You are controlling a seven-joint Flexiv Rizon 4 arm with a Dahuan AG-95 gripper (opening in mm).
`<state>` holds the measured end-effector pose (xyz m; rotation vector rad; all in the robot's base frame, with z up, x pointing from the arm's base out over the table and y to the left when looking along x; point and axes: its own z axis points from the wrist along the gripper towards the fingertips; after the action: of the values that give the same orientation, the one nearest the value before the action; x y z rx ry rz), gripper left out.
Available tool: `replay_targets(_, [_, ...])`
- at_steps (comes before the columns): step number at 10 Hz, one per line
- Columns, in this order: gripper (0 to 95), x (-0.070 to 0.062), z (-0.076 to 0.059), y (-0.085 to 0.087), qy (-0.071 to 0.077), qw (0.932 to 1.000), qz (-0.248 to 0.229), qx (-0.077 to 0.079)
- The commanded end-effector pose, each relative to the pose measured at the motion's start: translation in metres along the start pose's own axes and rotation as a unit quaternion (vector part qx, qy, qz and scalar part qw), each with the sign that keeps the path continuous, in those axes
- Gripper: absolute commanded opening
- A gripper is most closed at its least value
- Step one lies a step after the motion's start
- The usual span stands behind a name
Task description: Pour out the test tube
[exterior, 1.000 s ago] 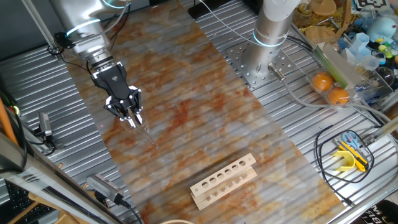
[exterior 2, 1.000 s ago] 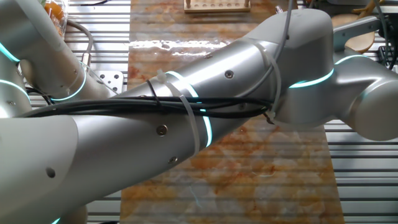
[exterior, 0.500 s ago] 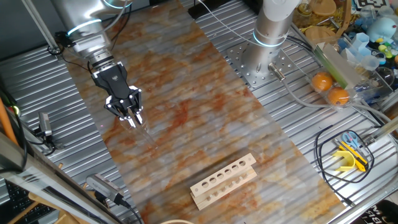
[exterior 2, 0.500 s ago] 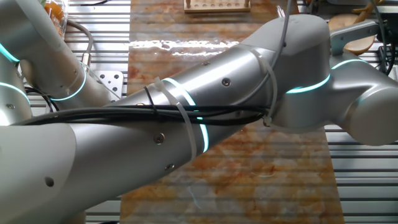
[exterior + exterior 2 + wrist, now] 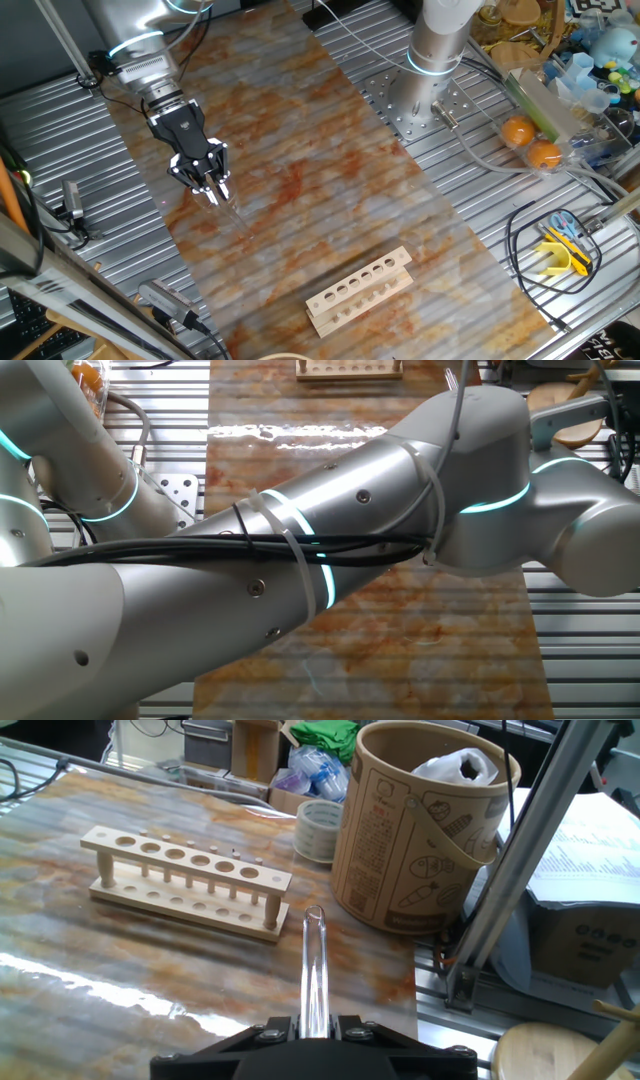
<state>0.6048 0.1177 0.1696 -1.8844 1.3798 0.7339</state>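
A: Here's the tool (image 5: 213, 190), well above the left part of the marbled surface (image 5: 330, 150), fingers pointing down and toward the rack.

B: And what's it carrying?

A: The tube (image 5: 314, 970). In the hand view you can see it plainly, a slim clear glass tube pinched at its lower end between the two black fingers (image 5: 262, 1038), running straight out ahead of them with its rounded tip forward.

B: So the tool is pressed in on the glass?

A: Yes, closed right on it. From the fixed view the tube (image 5: 232, 213) is only a faint glint slanting from the fingertips down toward the surface. The tip doesn't touch it.

B: Where's the rack?

A: The pale wooden rack (image 5: 360, 289) sits well apart from the tool, farther along the surface, holes in a row. In the hand view it lies ahead and to the left (image 5: 183, 880), all its holes bare.

B: Anything beyond it?

A: A brown paper bucket (image 5: 425, 825) with a white bag in it, and a roll of tape (image 5: 318, 829) just beside it.

B: The other fixed view?

A: Mostly the silver arm (image 5: 330, 550) filling the picture. The rack (image 5: 348, 370) peeks in at the top edge; the tool is hidden, but the tube's clear end pokes up just above the arm.
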Motion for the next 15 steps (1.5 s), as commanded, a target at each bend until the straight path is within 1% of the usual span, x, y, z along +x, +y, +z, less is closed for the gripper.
replay_targets(1, [0.0,-0.0002,0.0,0.0,0.0,1.0,0.0,0.0])
replay_targets(7, [0.0,-0.0003,0.0,-0.0001,-0.004,1.0,0.002,0.001])
replay_targets(10, [0.0,-0.0003,0.0,-0.0001,-0.001,1.0,0.004,0.001])
replay_targets(12, [0.0,-0.0006,-0.0001,-0.0003,0.004,1.0,0.006,0.0])
replay_targets(14, [0.0,-0.0011,-0.0002,-0.0005,0.013,0.9999,0.009,-0.004])
replay_targets(15, [0.0,-0.0022,-0.0004,-0.0014,0.025,0.9996,0.01,-0.007])
